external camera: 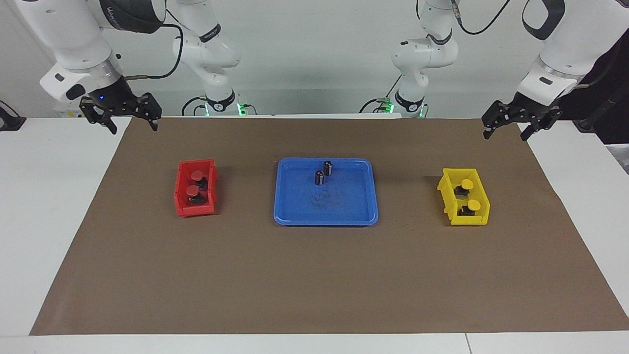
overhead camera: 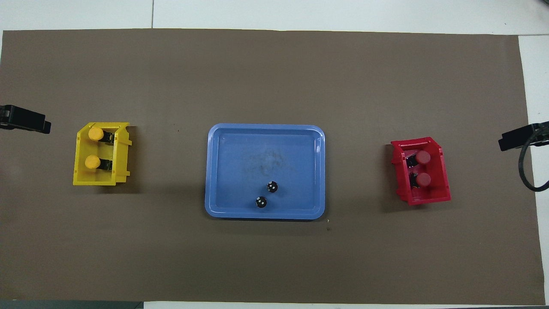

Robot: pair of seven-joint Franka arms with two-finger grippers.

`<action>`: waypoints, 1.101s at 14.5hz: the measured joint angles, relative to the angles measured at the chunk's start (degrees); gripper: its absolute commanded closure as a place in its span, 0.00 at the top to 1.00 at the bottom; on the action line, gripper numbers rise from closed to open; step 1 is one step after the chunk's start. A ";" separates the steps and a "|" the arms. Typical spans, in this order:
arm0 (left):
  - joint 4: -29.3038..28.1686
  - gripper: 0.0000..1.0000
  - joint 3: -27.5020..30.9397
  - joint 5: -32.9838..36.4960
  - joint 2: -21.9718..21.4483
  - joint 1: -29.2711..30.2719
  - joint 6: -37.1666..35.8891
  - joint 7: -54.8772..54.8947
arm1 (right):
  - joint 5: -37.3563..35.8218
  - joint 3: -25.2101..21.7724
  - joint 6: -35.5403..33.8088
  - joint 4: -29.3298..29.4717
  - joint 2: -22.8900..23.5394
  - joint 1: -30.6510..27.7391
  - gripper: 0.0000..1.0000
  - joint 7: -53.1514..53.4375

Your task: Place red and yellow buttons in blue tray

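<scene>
button bases (external camera: 196,198) half hidden by bin walls

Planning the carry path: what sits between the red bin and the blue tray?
Nothing: only bare brown paper lies between the red bin and the tray. Both views show it. The two dark cylinders stand inside the tray.

Brown mat (external camera: 314,275) on white table (external camera: 44,196)
</scene>
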 measured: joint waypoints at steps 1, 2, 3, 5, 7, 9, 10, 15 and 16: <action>0.00 1.00 0.00 0.00 0.00 0.00 0.00 0.00 | 0.00 0.00 0.00 0.00 0.00 0.00 1.00 0.00; 0.00 1.00 0.00 0.00 0.00 0.00 0.00 0.00 | 0.00 0.00 0.00 0.00 0.00 0.00 1.00 0.00; 0.00 1.00 0.00 0.00 0.00 0.00 0.00 0.00 | 0.00 0.00 0.00 0.00 0.00 0.00 1.00 0.00; 0.00 1.00 0.00 0.00 0.00 0.00 0.00 0.00 | 0.00 0.00 -0.03 0.00 0.00 0.00 1.00 0.00; 0.00 1.00 0.00 0.00 0.00 0.00 0.00 0.00 | 0.00 0.00 -0.05 0.00 0.00 0.00 1.00 0.00; 0.00 1.00 0.00 0.00 0.00 0.00 0.00 0.00 | 0.00 0.00 -0.05 0.00 0.00 0.00 1.00 0.00; 0.00 1.00 0.00 0.00 0.00 0.00 0.00 0.00 | 0.00 0.00 -0.05 -0.01 0.01 0.00 0.96 0.00; 0.00 1.00 -0.85 -0.01 -0.27 -0.72 -0.02 0.02 | 0.86 0.33 7.30 -4.89 -0.50 0.12 0.77 1.53; 0.00 1.00 -1.20 -0.02 -0.40 -1.47 -0.16 -0.01 | 1.92 0.47 10.50 -7.80 -0.90 0.15 0.74 1.95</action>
